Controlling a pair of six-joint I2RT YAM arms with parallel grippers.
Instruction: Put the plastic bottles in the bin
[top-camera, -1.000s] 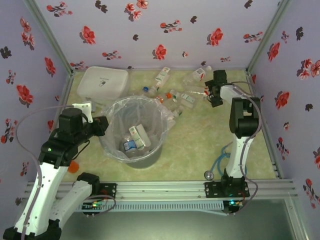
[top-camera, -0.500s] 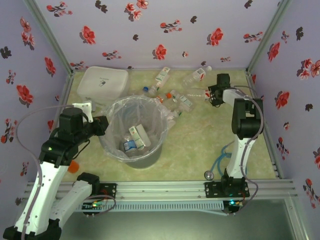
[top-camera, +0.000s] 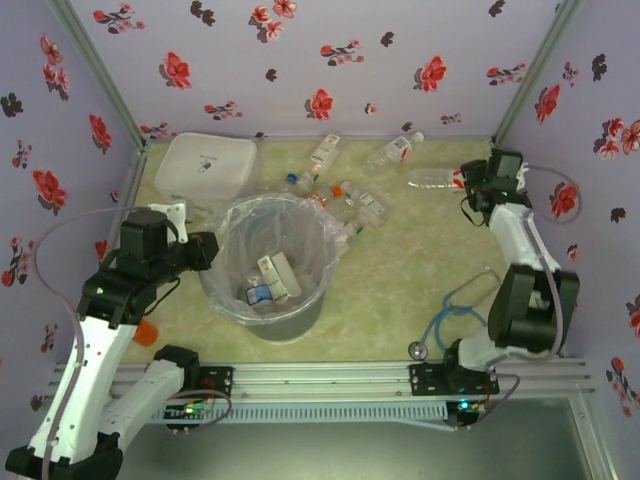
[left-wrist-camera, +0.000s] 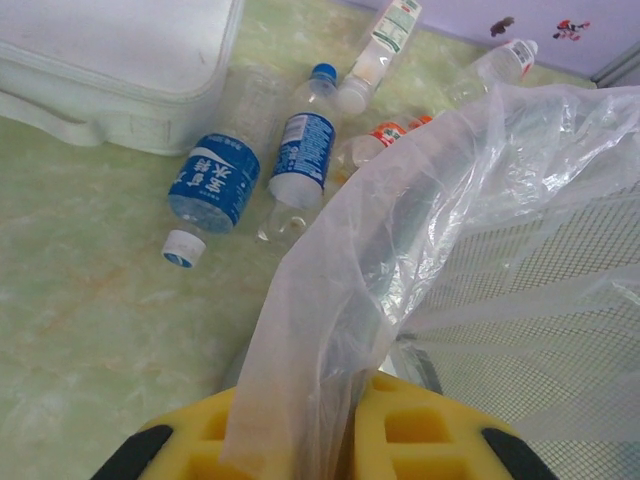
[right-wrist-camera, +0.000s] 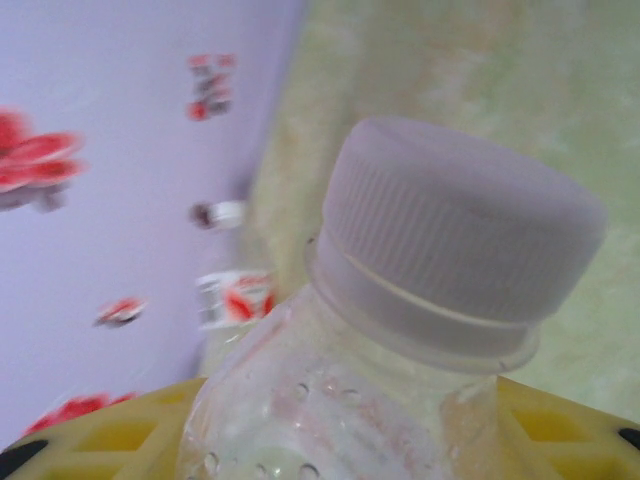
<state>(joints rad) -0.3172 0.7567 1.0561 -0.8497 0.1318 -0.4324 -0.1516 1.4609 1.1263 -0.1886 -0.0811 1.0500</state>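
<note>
Now, your right gripper seems clamped only at the neck of the far-right bottle, so it may slip; your left gripper pinches the bag lining the bin.

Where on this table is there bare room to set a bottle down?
Open table between the bin and the right arm. Crowded behind the bin, where bottles lie beside the white container.

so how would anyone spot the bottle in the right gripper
Far right of the table, by the right wall, find the right gripper. A clear bottle juts leftward from it. Unlike the bottles clustered behind the bin, it's alone and white-capped.
</note>
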